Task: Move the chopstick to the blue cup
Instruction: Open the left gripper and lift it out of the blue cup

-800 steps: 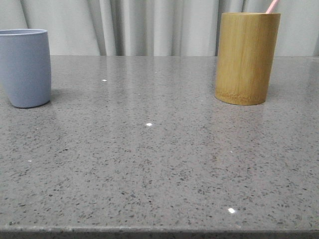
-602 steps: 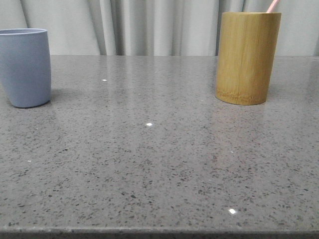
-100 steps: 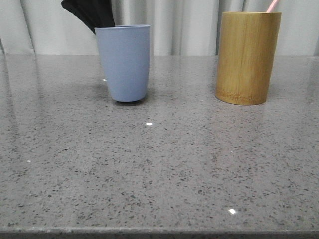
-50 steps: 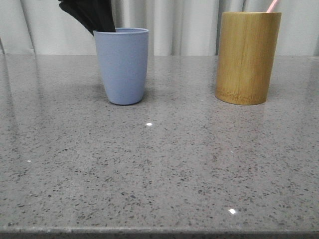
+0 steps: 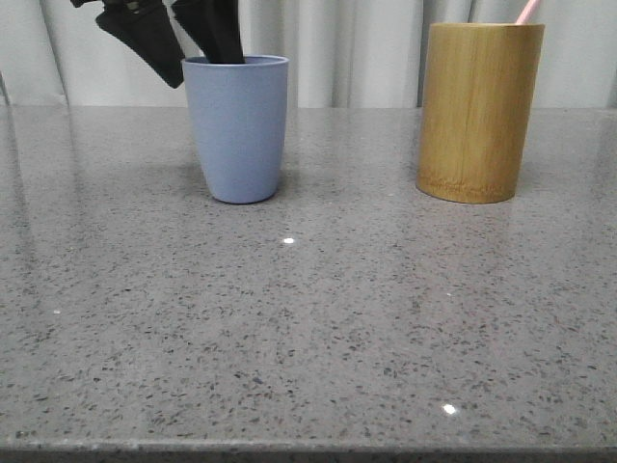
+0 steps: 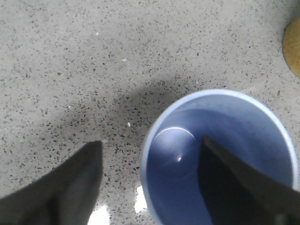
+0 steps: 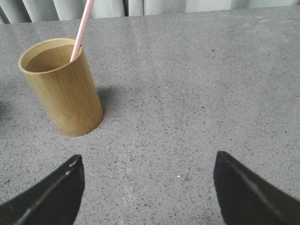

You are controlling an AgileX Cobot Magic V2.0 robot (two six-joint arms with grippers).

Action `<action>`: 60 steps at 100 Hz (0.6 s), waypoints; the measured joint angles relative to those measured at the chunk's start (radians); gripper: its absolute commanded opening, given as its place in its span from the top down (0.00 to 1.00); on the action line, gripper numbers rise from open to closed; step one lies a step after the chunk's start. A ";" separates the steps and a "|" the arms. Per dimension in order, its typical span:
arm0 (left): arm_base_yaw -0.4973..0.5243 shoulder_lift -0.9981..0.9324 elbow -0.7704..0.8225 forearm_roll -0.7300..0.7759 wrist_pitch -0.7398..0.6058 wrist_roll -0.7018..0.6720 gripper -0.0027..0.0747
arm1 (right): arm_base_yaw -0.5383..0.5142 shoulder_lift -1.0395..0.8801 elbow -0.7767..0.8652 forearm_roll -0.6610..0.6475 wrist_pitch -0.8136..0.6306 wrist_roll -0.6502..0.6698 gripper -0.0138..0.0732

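Observation:
The blue cup stands upright on the table left of centre. My left gripper is open over its left rim, one finger outside the wall and one inside. In the left wrist view the cup looks empty, and the gripper straddles its rim without touching it. One pink chopstick sticks out of the tan bamboo holder at the right. In the right wrist view my right gripper is open and empty above bare table, to one side of the holder and chopstick.
The grey speckled table stretches to its front edge at the bottom of the front view. A pale curtain hangs behind the table. The holder's edge shows in the left wrist view.
The blue cup came from the far left to left of centre in my left gripper. In the last half second the jaws opened and let go of its wall.

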 measured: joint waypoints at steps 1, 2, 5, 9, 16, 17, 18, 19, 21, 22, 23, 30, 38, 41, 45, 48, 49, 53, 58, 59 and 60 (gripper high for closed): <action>0.000 0.000 -0.001 0.000 0.005 0.000 0.33 | 0.000 0.000 0.000 0.000 0.000 0.000 0.18; 0.000 0.000 -0.002 -0.001 0.007 0.000 0.33 | 0.000 0.000 0.000 0.000 0.000 0.000 0.18; 0.000 0.000 -0.012 -0.001 0.015 0.000 0.33 | 0.000 0.000 0.000 0.000 0.000 0.000 0.18; 0.000 0.000 -0.025 -0.002 0.026 0.000 0.33 | 0.000 0.000 0.000 0.000 0.000 0.000 0.18; 0.000 0.000 -0.056 -0.002 0.049 0.000 0.33 | 0.000 0.000 0.000 0.000 -0.001 0.000 0.18; 0.000 0.000 -0.063 -0.002 0.053 0.000 0.33 | 0.000 0.000 0.000 0.000 -0.001 0.000 0.18; 0.000 0.000 -0.066 -0.002 0.056 0.000 0.33 | 0.000 0.000 0.000 0.000 -0.001 0.000 0.18; 0.000 0.000 -0.071 -0.002 0.060 0.000 0.33 | 0.000 0.000 0.000 0.000 -0.001 0.000 0.18; 0.000 0.000 -0.078 -0.002 0.062 0.000 0.33 | 0.000 0.000 0.000 0.000 -0.001 0.000 0.18; 0.000 0.000 -0.080 -0.002 0.064 0.000 0.33 | 0.000 0.000 0.000 0.000 -0.001 0.000 0.18; 0.000 -0.003 -0.080 -0.002 0.064 0.000 0.33 | 0.000 0.000 0.000 0.000 -0.001 0.000 0.18; 0.000 -0.019 -0.090 0.012 0.070 0.000 0.33 | 0.000 0.000 0.000 0.000 -0.001 0.000 0.18; 0.000 -0.049 -0.090 0.038 0.074 -0.005 0.33 | 0.000 0.000 0.000 0.000 -0.001 0.000 0.18; 0.002 -0.063 -0.090 0.051 0.076 -0.006 0.33 | 0.000 0.000 0.000 0.000 -0.001 0.000 0.18; 0.010 -0.087 -0.090 0.069 0.079 -0.011 0.33 | 0.000 0.000 0.000 0.000 -0.001 0.000 0.18; 0.017 -0.104 -0.090 0.079 0.079 -0.013 0.33 | 0.000 0.000 0.000 -0.002 -0.001 0.000 0.18; 0.019 -0.113 -0.090 0.083 0.079 -0.015 0.33 | 0.000 0.000 0.000 -0.002 -0.001 0.000 0.18; 0.034 -0.143 -0.087 0.092 0.079 -0.015 0.33 | 0.000 0.000 0.000 -0.004 -0.001 0.000 0.18; 0.055 -0.183 -0.077 0.097 0.075 -0.017 0.33 | 0.000 0.000 0.000 -0.006 -0.001 0.000 0.18; 0.062 -0.190 -0.072 0.099 0.071 -0.017 0.33 | 0.000 0.000 0.000 -0.006 -0.001 0.000 0.18; 0.065 -0.202 -0.069 0.099 0.069 -0.018 0.33 | 0.000 0.000 0.000 -0.006 -0.001 0.000 0.18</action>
